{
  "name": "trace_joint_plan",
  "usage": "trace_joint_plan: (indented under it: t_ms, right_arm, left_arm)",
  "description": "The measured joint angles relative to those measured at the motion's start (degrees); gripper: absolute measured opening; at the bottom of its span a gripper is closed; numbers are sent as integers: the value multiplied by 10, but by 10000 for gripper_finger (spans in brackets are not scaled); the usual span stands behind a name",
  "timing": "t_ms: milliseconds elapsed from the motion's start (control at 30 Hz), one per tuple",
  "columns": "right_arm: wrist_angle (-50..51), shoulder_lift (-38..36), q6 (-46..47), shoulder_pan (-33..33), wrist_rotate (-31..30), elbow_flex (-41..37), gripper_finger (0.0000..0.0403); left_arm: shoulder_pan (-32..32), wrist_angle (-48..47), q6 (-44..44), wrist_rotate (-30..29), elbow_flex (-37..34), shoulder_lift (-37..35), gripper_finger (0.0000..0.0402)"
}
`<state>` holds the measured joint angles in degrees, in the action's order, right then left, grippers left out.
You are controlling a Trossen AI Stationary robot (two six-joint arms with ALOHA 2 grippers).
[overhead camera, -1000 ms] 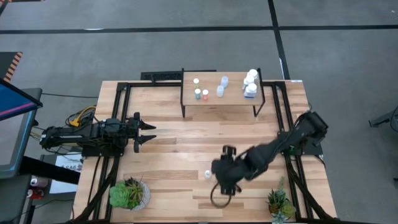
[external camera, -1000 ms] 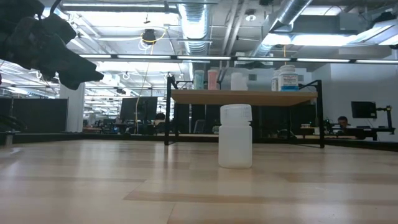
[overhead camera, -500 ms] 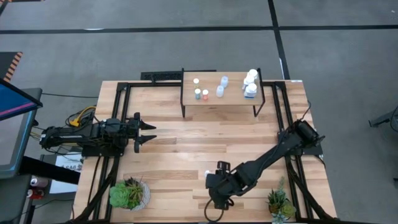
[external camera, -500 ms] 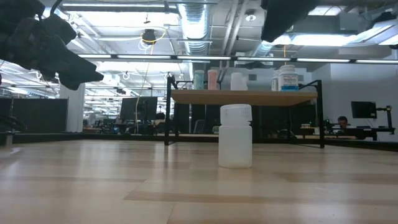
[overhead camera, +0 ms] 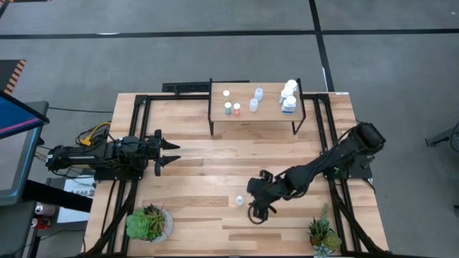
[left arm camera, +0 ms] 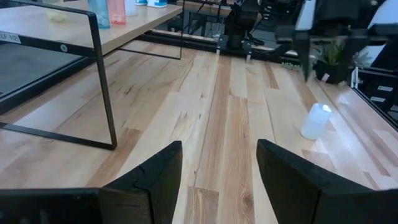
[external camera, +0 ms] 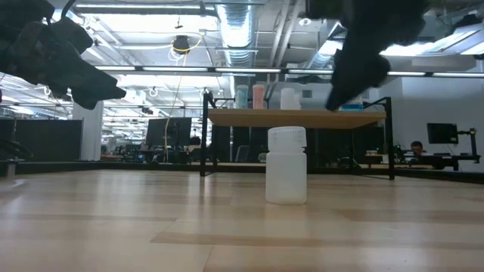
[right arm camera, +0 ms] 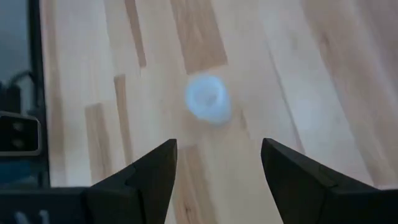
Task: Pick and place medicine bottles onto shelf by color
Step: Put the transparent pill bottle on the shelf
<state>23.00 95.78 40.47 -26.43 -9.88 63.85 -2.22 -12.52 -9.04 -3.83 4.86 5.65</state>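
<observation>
Lower centre, the right gripper (overhead camera: 256,208) hangs spread beside a lone bottle (overhead camera: 239,201); the left gripper (overhead camera: 171,153) waits mid-left, spread.

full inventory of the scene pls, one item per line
Loose bottle: 1, pale with white cap, upright on table near front, beside right gripper.
Shelf bottles: about 8, white, pale blue, teal and pink, on shelf.
Shelf: 1, light wood, black legs, table's far side.
Plants: 2, green, front corners.
Table: 1, wood planks.
Left gripper: open, idle at left.
Right gripper: open, to the right of the loose bottle.
</observation>
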Motion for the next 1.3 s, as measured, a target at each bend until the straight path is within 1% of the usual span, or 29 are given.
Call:
trace_joint_plan:
  t_ms: [133,200,333,433,467,700,900,1300]
  right_arm:
    - [-5,39,-8,-2,25,18,256]
    - [-1,66,-24,-1,27,37,256]
    - [25,100,-52,8,28,80,256]
    - [60,114,-72,19,35,96,256]
    - [57,117,-76,24,41,102,256]
    - [63,123,-110,44,56,116,256]
    - [65,123,-132,45,69,116,256]
    - [63,123,-151,49,70,116,256]
  left_arm:
    - [0,0,0,0,0,0,195]
    - [0,0,0,0,0,0,195]
    - [0,0,0,0,0,0,195]
    - [0,0,0,0,0,0,195]
    - [0,0,0,0,0,0,195]
    - [0,0,0,0,0,0,195]
    - [0,0,0,0,0,0,195]
    - [0,0,0,0,0,0,195]
